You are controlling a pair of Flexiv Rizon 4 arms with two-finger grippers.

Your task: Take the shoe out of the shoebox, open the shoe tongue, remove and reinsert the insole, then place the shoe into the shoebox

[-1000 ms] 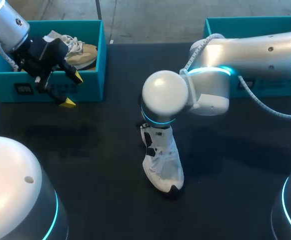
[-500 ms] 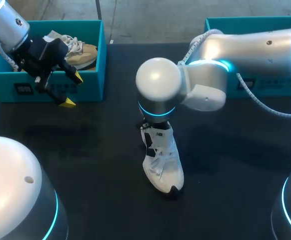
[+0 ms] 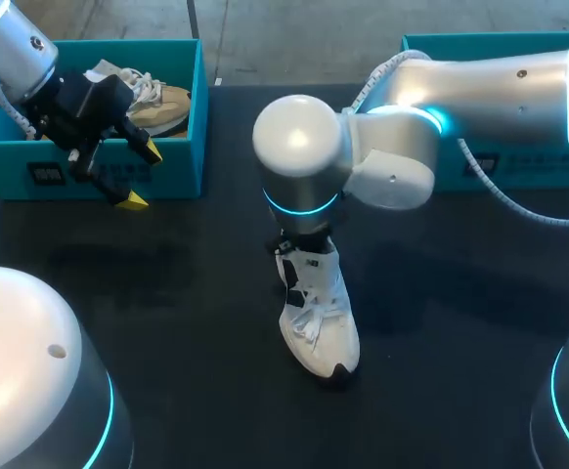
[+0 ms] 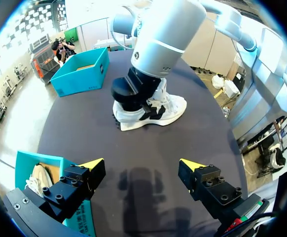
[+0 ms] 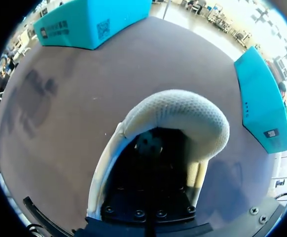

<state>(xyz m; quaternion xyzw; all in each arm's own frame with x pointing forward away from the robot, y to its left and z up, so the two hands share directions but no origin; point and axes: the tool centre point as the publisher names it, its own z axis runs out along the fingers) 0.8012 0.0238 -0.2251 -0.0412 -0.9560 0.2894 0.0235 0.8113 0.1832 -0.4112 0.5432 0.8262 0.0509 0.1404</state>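
A white shoe [image 3: 320, 315] stands upright on the black table [image 3: 187, 313], toe toward the front edge. My right arm comes in from the right and points down at a slant into the heel; its big round joint hides the gripper from above. In the right wrist view my right gripper [image 5: 151, 163] is sunk into the shoe's opening, ringed by the padded heel collar [image 5: 183, 113]; its tips are hidden. My left gripper [image 3: 136, 176] hangs open and empty by the left shoebox [image 3: 182, 166]. From its wrist, the left gripper [image 4: 142, 165] faces the shoe [image 4: 156, 109].
The left teal shoebox holds a beige shoe [image 3: 157, 98]. A second teal shoebox [image 3: 500, 49] stands at the back right, behind my right arm. Bare table lies between the left gripper and the white shoe [image 4: 148, 148].
My right arm's round joint has swung to the left above the shoe's heel. The shoe and my left arm have stayed put.
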